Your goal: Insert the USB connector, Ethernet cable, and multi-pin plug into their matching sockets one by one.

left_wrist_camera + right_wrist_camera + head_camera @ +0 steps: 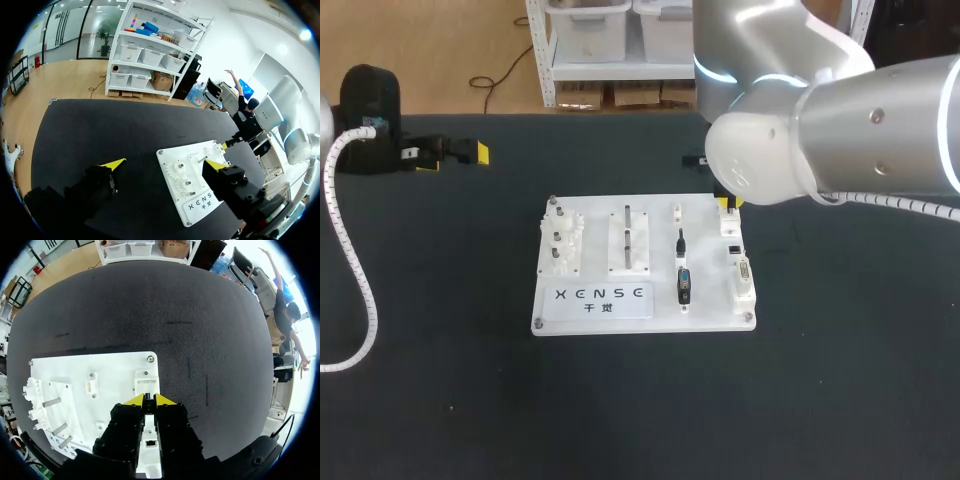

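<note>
My right gripper (149, 400) is pressed together, my left gripper (166, 163) spread wide; the USB connector (684, 285) looks light and stiff; I'd pinch its flat body.

Matt black table cover (840, 400), faintly grainy, felt-like. The white rectangular socket board (708, 270) is smooth plastic with a dull sheen. The bare grey metal pins (628, 216) are satin. The small black USB connector (684, 285) looks like plastic, slightly shiny. The right arm's rounded silver shell (860, 130) is glossy and catches the light.
</note>
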